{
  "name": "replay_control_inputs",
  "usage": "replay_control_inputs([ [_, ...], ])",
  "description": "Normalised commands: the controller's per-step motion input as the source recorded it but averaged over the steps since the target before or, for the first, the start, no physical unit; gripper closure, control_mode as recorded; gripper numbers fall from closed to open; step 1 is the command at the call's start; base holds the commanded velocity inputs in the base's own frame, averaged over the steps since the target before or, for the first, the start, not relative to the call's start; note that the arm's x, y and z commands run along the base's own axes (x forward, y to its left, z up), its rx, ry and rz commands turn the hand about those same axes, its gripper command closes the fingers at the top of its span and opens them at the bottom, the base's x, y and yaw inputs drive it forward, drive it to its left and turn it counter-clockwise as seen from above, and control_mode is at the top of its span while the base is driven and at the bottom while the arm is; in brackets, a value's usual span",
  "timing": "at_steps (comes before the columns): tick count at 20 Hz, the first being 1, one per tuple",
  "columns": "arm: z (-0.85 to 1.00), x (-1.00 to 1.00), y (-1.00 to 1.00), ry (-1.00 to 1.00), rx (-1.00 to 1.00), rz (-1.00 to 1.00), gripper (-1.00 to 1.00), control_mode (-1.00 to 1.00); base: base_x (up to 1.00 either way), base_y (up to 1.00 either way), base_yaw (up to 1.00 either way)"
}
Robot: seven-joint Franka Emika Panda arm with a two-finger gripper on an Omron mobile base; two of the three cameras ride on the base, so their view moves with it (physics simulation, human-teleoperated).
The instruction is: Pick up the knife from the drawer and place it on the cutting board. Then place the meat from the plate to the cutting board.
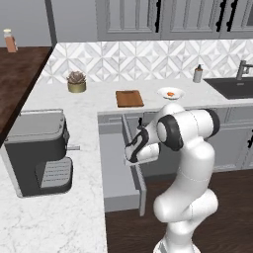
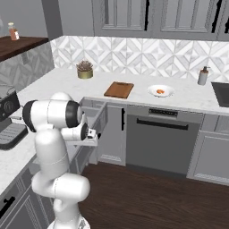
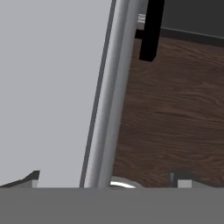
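The drawer [image 1: 116, 170] stands pulled out from under the counter, its grey floor [image 3: 48, 87] bare where I can see it. The knife is hidden. My gripper [image 1: 132, 155] hangs open right above the drawer's front panel [image 3: 109, 109], one fingertip over the drawer floor and the other over the wooden room floor. The black handle [image 3: 151, 30] sticks out on the panel's outer side. On the counter behind lie the reddish-brown cutting board [image 1: 129, 98] and, to its right, the white plate [image 1: 170, 89] with the orange meat [image 1: 170, 94] on it.
A coffee machine [image 1: 39, 153] stands on the left counter beside the drawer. A potted plant [image 1: 76, 82] sits at the back, a soap bottle [image 1: 198, 74] and a sink [image 1: 232, 88] to the right. A dark dishwasher front [image 2: 161, 138] is right of the drawer.
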Motion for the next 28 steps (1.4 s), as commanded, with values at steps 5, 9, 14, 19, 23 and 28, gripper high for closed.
replay_control_inputs([
  [5,-0.02,-0.29,-0.61,0.09,-0.04,-0.01,-1.00,-1.00,0.00,0.00,0.00],
  [9,0.11,-0.37,-0.95,0.09,0.00,-0.08,-1.00,-1.00,0.00,0.00,0.00],
  [14,0.30,-0.38,-1.00,0.06,0.00,-0.13,-1.00,-1.00,0.00,0.00,0.00],
  [19,0.14,-0.25,-1.00,0.17,-0.01,-0.20,-1.00,-1.00,0.00,0.00,0.00],
  [23,0.15,-0.31,-1.00,0.20,-0.07,-0.24,-1.00,-1.00,0.00,0.00,0.00],
  [28,0.98,-0.26,-0.75,0.00,0.01,-0.27,-1.00,-1.00,0.00,0.00,0.00],
])
